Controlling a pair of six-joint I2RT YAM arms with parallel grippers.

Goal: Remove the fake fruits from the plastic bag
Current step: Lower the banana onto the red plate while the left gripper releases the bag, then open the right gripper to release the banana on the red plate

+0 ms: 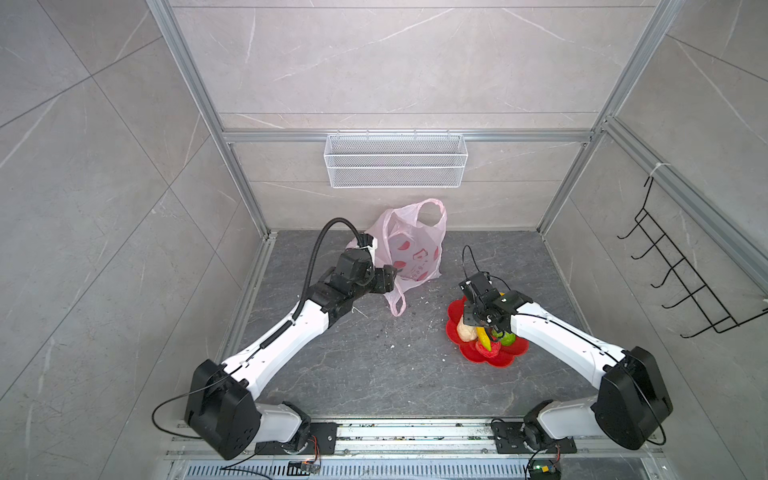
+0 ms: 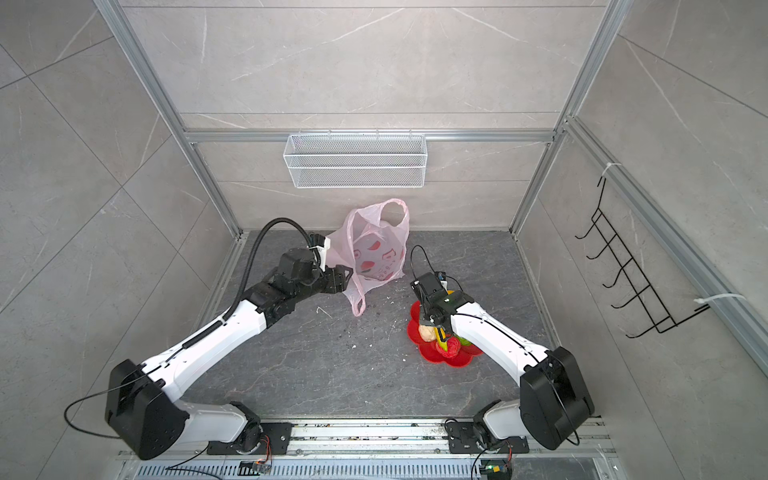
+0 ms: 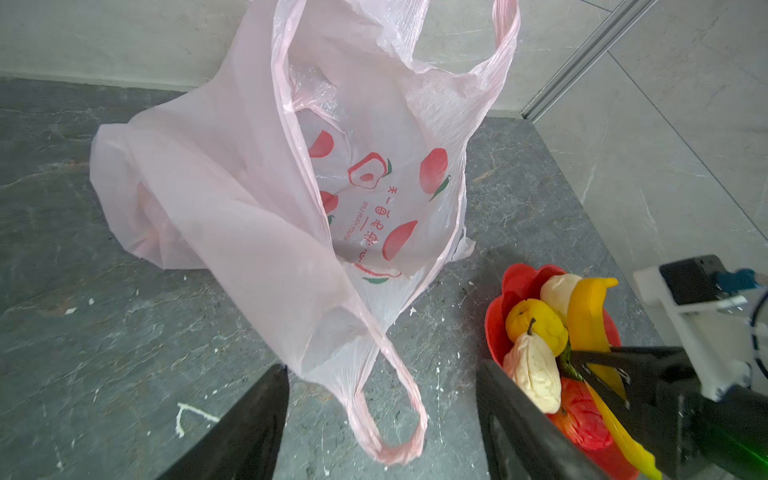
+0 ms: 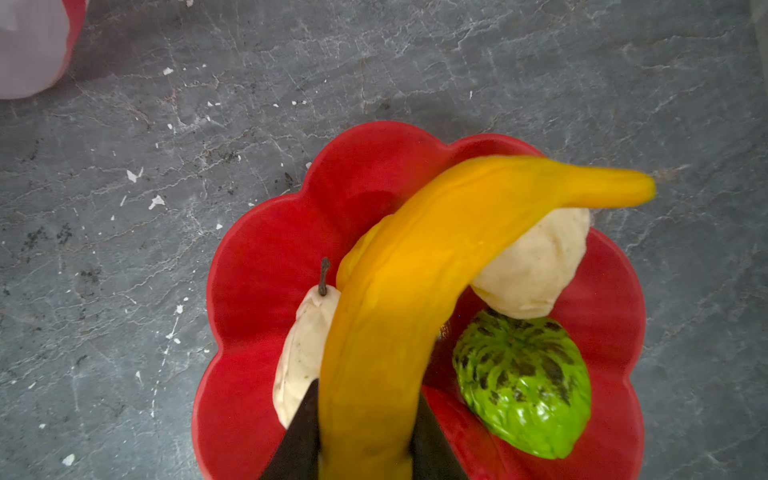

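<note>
Banana (image 4: 415, 270), smooth and curved, hangs pinched in right tool (image 4: 365, 399); left tool (image 3: 382, 368) gapes beside crinkly bag (image 3: 228, 187).

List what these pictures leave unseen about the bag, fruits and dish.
- Bag, left wrist view: its near wall folds over one side; a fruit left there cannot be ruled out.
- Banana, right wrist view: the gripped end is cut off by the edge.
- Red ball: missing from the right wrist view, likely under the banana.
- Dish, both top views: the right arm covers part.
</note>
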